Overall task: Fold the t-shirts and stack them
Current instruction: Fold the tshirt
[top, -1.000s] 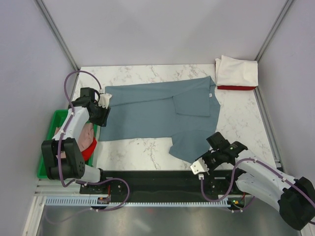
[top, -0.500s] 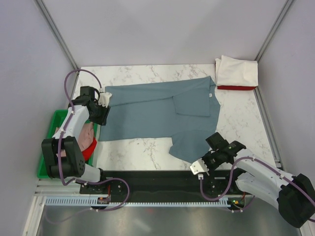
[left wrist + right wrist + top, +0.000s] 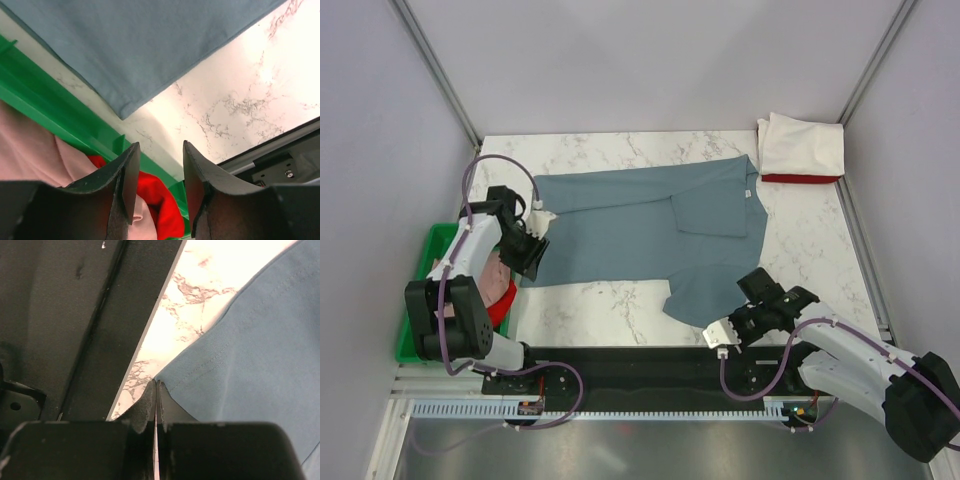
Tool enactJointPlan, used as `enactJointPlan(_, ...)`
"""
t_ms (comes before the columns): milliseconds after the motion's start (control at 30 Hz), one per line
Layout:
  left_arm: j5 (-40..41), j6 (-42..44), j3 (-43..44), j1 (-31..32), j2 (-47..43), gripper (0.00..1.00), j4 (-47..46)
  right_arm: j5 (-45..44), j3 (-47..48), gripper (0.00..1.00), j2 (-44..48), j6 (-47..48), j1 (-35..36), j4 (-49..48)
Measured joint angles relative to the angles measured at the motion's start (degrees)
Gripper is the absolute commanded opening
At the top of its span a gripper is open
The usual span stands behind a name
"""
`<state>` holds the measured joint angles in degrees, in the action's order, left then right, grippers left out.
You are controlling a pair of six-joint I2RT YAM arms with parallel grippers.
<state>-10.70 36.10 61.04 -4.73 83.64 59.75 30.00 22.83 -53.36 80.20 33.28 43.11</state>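
Left gripper (image 3: pixel 160 146) hangs with jaws parted, right gripper (image 3: pixel 156 384) has fingers pressed together

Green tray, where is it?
The tray sits far left in the top view, under the left arm, beside the blue shirt, holding a pink shirt and a red shirt.

Left end effector (image 3: pixel 161 150): fingers apart, nothing between them. It hangs over the green tray (image 3: pixel 50 110) rim and bench (image 3: pixel 240 100). Blue-grey shirt (image 3: pixel 125 45) lies flat on the bench, its corner just above the fingers. Pink shirt (image 3: pixel 30 155) and red shirt (image 3: pixel 157 200) sit in the tray. Black rail (image 3: pixel 280 155) at lower right.
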Motion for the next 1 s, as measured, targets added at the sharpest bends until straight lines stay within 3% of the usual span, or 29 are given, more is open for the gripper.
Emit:
enactJointPlan(367, 4.3, 0.7, -0.9, 1.1, 7.2, 0.48, -2.3, -0.4, 0.1, 0.0, -0.9, -1.6, 0.0, -1.7)
enactJointPlan(1000, 12.1, 3.5, -8.5, 4.8, 8.7, 0.49, -10.8, -0.5, 0.8, 0.0, -2.6, -3.6, 0.0, -2.8)
